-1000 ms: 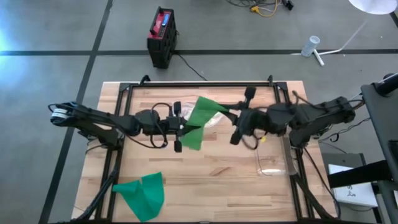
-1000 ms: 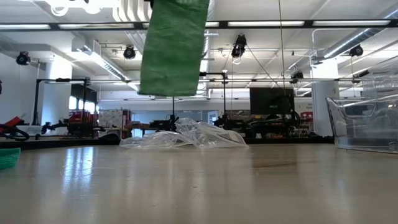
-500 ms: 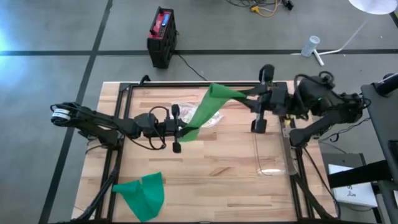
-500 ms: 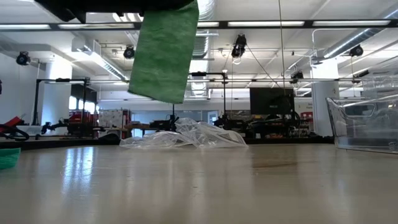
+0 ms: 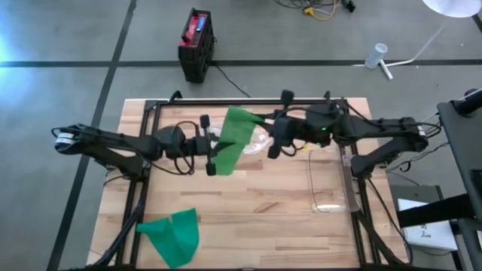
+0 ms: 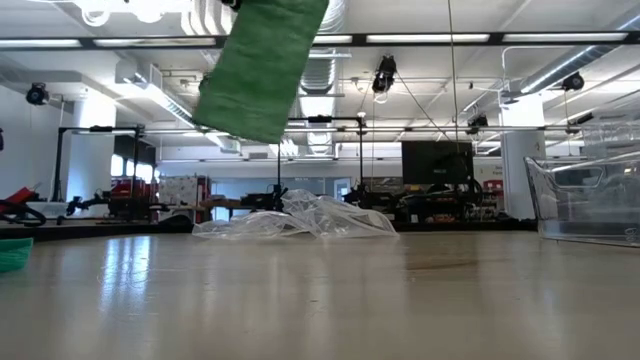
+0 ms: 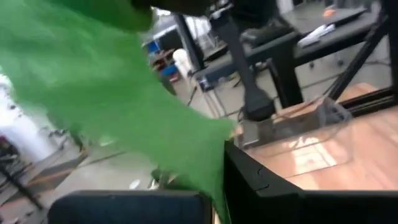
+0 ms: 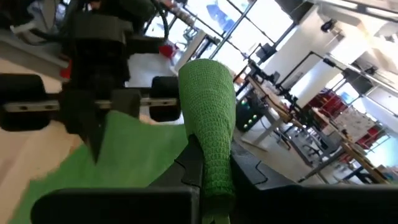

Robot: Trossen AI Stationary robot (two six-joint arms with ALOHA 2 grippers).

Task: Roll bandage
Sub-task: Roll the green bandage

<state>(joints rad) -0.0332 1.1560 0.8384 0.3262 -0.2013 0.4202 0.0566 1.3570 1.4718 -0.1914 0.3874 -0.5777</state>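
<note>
Both arms meet over the far half of the wooden table (image 5: 248, 218), holding a strip of green bandage (image 5: 235, 135) up in the air between them. The left hand (image 5: 212, 147) has its fingers closed on one end of the strip, and from its own camera the green cloth fills the upper left of the picture, running down between the dark fingers. The right hand (image 5: 273, 135) is pinched shut on the other end, where the bandage is bunched into a green fold that stands up between its fingers in the right wrist view. Seen from table height, the loose flap of bandage (image 6: 258, 65) hangs tilted, well clear of the tabletop. Beneath it, on the table, lies a crumpled clear plastic wrapper (image 6: 300, 218). A second green bandage (image 5: 172, 235) lies loose near the front left corner, well apart from the arms. A clear plastic box (image 5: 329, 188) sits toward the right side of the table, near the frame
</note>
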